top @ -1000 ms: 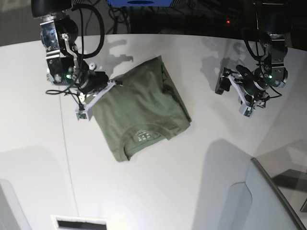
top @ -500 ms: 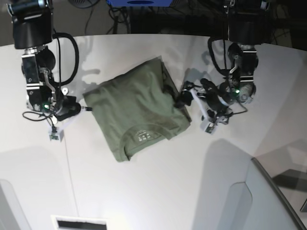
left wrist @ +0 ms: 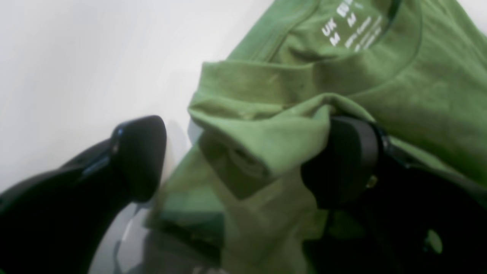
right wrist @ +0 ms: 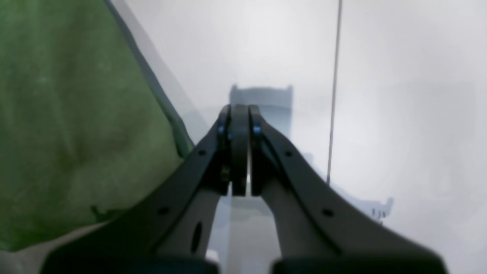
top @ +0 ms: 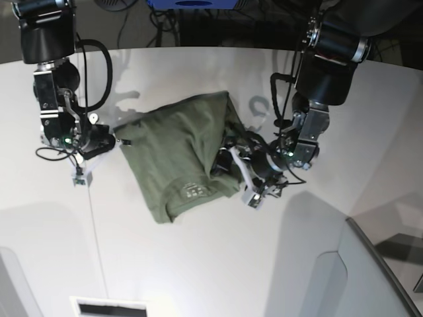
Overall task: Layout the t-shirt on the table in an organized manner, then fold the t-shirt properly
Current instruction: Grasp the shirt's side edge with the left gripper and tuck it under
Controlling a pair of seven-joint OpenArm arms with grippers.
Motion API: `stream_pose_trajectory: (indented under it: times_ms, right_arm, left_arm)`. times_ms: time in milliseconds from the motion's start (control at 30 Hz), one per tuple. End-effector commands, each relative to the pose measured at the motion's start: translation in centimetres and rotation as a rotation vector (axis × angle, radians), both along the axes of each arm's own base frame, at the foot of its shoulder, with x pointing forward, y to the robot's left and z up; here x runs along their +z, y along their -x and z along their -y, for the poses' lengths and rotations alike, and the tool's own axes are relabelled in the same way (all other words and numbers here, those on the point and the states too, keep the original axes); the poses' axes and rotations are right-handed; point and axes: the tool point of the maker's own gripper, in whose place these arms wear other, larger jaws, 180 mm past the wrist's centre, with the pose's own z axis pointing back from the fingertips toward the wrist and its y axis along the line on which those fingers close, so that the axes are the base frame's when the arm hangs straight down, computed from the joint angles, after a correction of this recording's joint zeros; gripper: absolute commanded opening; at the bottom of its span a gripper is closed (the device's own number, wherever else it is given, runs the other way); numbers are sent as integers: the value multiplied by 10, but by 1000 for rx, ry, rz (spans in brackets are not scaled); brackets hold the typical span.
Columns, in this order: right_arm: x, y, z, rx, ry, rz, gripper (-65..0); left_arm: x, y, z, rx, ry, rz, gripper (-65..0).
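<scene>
Change: left gripper (top: 239, 173) has come to t-shirt (top: 178, 152) sleeve edge, jaws wide around folded hem, not clamped | right gripper (right wrist: 239, 152) shut, empty, beside t-shirt on table (top: 198, 264) | next: grasp.

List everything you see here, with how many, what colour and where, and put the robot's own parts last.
t-shirt: one, olive green, partly folded, mid-table, white neck label showing
table: one, white, under everything
panel: one, grey, angled, base view's lower right corner
cables: several, black, beyond the far table edge
left gripper: one, black, open, jaws astride the shirt's folded edge near the collar
right gripper: one, black, shut, over bare table beside the shirt's other edge
</scene>
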Motion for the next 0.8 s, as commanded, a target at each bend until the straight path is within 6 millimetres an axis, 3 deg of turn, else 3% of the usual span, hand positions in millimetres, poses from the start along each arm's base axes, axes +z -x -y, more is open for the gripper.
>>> stream_pose_trajectory:
  times_ms: [0,233,467,567,633,767]
  right_arm:
    - [7,-6,3,0,4,30,-642]
    - [-2,23,-7,13,-14,-2,-642]
    - [10,48,-58,133,-62,26,-642]
    - [10,50,-66,135,-79,21,-642]
    - [9,51,-66,134,-78,20,-642]
    - [8,54,-64,135,-77,-9,-642]
  left_arm:
    - [5,-5,8,-24,0,-3,-28]
    - [19,-22,24,-36,21,25,-28]
    - [28,-36,37,-27,65,59,-28]
    - [32,-42,40,-27,72,67,-28]
    - [36,-46,39,-23,73,77,-28]
    - [65,-67,23,-14,59,160,-28]
